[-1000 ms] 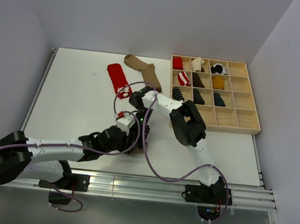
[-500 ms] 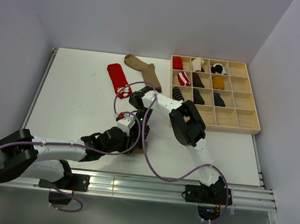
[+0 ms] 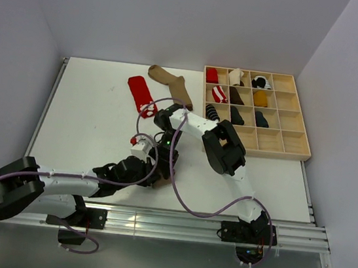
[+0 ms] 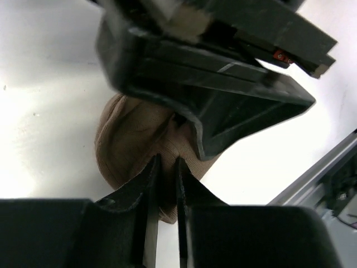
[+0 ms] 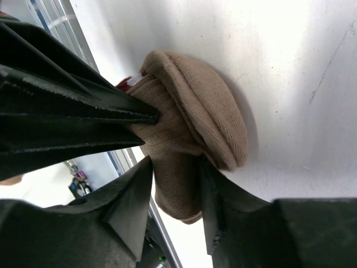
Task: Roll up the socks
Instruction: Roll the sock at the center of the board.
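Tan sock (image 5: 195, 111) bunched into a fat roll on the white table (image 3: 89, 115), low and centre in the top view, tucked beneath both wrists; sliver of maroon-and-white cuff at the roll's left edge in the right wrist view; right gripper (image 5: 175, 167) opening around the roll's lower fold, one finger on each side; left gripper (image 4: 165, 162) drawn almost together, pinching a thin ridge of the same knit from the opposite side; red sock (image 3: 139, 93) flat at upper centre, brown sock (image 3: 172, 83) just beside it toward the back wall; wooden tray (image 3: 277, 140) of compartments at upper right, several holding rolled socks.
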You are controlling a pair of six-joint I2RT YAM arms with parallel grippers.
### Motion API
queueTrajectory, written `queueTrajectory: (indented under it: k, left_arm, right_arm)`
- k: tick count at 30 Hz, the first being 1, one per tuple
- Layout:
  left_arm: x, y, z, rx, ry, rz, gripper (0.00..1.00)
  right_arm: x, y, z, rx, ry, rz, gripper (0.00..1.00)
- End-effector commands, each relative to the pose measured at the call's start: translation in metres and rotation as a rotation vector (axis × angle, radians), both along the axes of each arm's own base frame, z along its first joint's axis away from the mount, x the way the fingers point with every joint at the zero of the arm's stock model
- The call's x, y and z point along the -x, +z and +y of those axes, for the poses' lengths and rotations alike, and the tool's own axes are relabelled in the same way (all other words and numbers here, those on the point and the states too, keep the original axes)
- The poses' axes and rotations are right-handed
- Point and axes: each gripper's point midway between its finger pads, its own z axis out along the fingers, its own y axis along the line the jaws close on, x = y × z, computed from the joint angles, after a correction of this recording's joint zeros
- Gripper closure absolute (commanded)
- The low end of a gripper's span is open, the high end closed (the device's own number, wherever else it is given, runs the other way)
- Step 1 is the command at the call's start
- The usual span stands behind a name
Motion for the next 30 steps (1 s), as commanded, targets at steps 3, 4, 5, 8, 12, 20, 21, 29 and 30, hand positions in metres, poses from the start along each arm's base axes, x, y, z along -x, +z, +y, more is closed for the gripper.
queueTrajectory:
  k: [3, 4, 5, 8, 12, 20, 21, 29, 30]
  left_arm:
    - [0.022, -0.037, 0.025, -0.045, 0.062, 0.140, 1.00]
    - [0.024, -0.041, 0.028, -0.050, 0.071, 0.148, 1.00]
    - [0.025, -0.042, 0.029, -0.043, 0.081, 0.160, 1.00]
    - [0.029, -0.048, 0.032, -0.023, 0.101, 0.187, 1.00]
    - [0.034, -0.055, 0.035, -0.005, 0.117, 0.219, 1.00]
    - [0.039, -0.059, 0.037, 0.058, 0.112, 0.297, 1.00]
    - [0.038, -0.061, 0.037, 0.061, 0.111, 0.310, 1.00]
    - [0.027, -0.057, 0.029, 0.109, 0.045, 0.411, 1.00]
    - [0.030, -0.061, 0.030, 0.109, 0.037, 0.449, 1.00]
  right_arm:
    - [-0.028, -0.004, 0.005, -0.056, -0.041, -0.148, 0.51]
    - [-0.031, -0.001, 0.009, -0.077, -0.064, -0.155, 0.50]
    - [-0.038, 0.008, 0.010, -0.097, -0.093, -0.173, 0.49]
    - [-0.049, 0.025, 0.013, -0.153, -0.166, -0.200, 0.47]
    - [-0.074, 0.045, 0.004, -0.228, -0.267, -0.263, 0.47]
    - [-0.088, 0.072, -0.025, -0.308, -0.291, -0.473, 0.44]
    - [-0.088, 0.075, -0.027, -0.314, -0.286, -0.496, 0.44]
    - [-0.077, 0.093, -0.046, -0.422, -0.187, -0.708, 0.43]
    - [-0.073, 0.088, -0.049, -0.427, -0.169, -0.726, 0.43]
